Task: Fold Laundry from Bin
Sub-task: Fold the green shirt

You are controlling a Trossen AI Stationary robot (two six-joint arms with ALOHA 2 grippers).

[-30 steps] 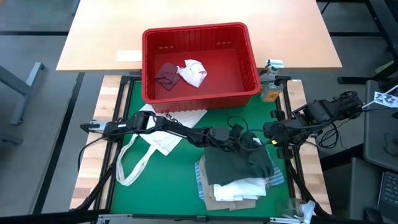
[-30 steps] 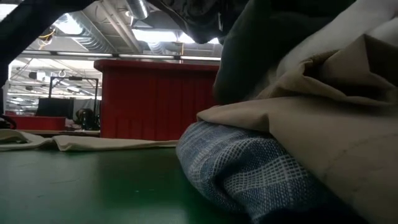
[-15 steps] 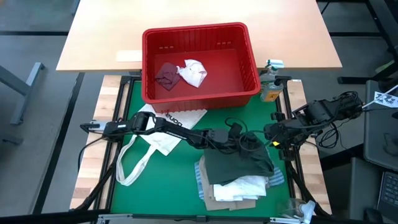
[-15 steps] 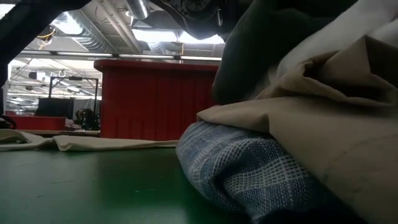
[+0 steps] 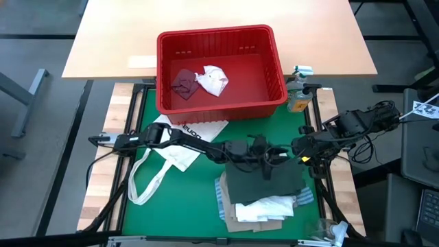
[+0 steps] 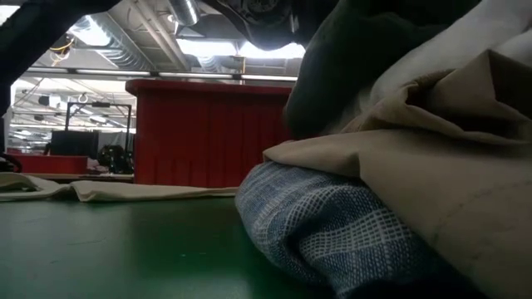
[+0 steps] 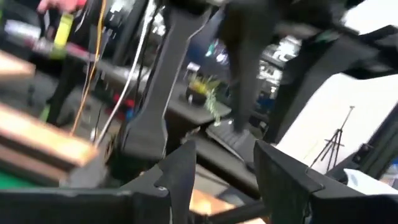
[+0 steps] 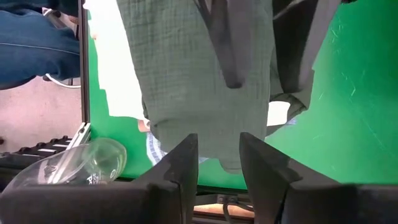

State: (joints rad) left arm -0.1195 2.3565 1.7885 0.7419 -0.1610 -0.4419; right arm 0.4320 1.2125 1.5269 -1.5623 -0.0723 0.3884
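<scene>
I see my left gripper (image 5: 269,156) with fingers apart, empty, over the dark green-grey top (image 5: 264,184) on the laundry pile at lower centre. My right gripper (image 5: 300,147) waits beside it, fingers parted. The red bin (image 5: 278,68) sits upper centre.

The bin (image 5: 219,68) was set at the far edge of the counter (image 5: 178,199), with two small pieces of laundry (image 5: 200,81) lying side by side inside it toward its left. A tote bag (image 5: 171,154) was spread in front of the bin, on the counter's left half. To its right, near the front edge, a stack of garments (image 5: 264,195) was piled. The left gripper (image 5: 274,156) was placed over the stack's far edge, and the right gripper (image 5: 302,147) just beside it, at the counter's right rim.
</scene>
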